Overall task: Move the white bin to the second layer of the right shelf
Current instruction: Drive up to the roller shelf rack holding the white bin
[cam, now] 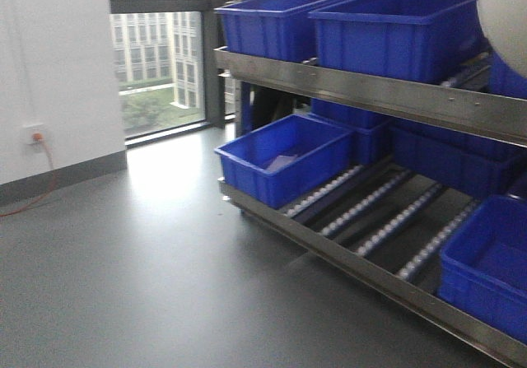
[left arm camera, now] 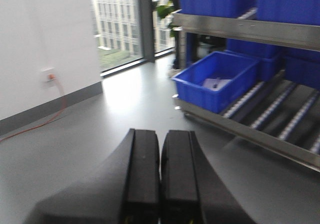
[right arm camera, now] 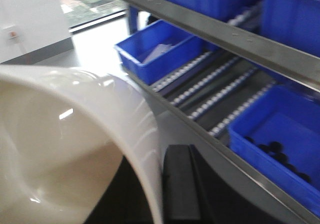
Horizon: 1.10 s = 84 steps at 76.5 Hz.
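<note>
- A round, glossy, cream-white plastic tub, the white bin [right arm camera: 75, 149], fills the left half of the right wrist view. Its open mouth is turned toward the camera and its smooth inside is shown.
- The right gripper [right arm camera: 162, 189] is clamped on the rim of the white bin. One black finger [right arm camera: 179, 184] is pressed against the outer wall, and the other is inside the bin, against the inner wall.
- In the front-facing view only a cropped curve of the white bin [cam: 504, 14] is seen, at the top right corner. It is raised well off the floor, level with the upper crates; whether anything is touched by it cannot be told.
- The right shelf second layer [cam: 370, 88], a stainless steel rack level with a riveted front lip, is loaded with large rectangular blue plastic crates [cam: 395, 26]. A short track of small white rollers [cam: 461, 73] is glimpsed just beside the bin.
- On the lower rack level [cam: 329, 240], long roller tracks [cam: 370, 207] are left bare between a blue crate holding a white sheet [cam: 284, 158] and another blue crate at the right end [cam: 486, 261].
- The two black fingers of the left gripper [left arm camera: 160, 184] are pressed together with nothing between them. The gripper is held over the grey floor [left arm camera: 100, 134], well apart from the rack.
- On the white wall [cam: 49, 55], a socket with an orange cable [cam: 37, 137] is seen beside a tall window [cam: 156, 55].
</note>
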Motion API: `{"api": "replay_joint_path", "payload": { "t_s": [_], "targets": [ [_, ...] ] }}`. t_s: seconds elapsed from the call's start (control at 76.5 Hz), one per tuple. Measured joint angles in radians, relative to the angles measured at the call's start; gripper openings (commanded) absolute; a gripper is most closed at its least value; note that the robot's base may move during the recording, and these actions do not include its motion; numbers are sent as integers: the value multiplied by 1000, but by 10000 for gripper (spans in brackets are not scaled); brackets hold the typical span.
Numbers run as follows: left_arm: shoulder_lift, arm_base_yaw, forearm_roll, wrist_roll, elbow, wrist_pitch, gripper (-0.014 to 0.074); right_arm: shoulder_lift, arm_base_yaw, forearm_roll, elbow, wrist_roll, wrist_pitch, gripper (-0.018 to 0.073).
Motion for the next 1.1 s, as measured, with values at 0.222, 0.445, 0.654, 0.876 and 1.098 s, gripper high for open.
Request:
{"api": "replay_joint_path", "payload": {
  "t_s": [0.222, 0.445, 0.654, 0.876, 1.098],
  "targets": [
    [0, 0, 0, 0, 0, 0, 85, 0, 0, 0, 0, 0, 0, 55],
    [0, 0, 0, 0, 0, 0, 85, 0, 0, 0, 0, 0, 0, 55],
    [0, 0, 0, 0, 0, 0, 85, 0, 0, 0, 0, 0, 0, 55],
    [0, 0, 0, 0, 0, 0, 85, 0, 0, 0, 0, 0, 0, 55],
    [0, 0, 0, 0, 0, 0, 85, 0, 0, 0, 0, 0, 0, 55]
  ]
}}
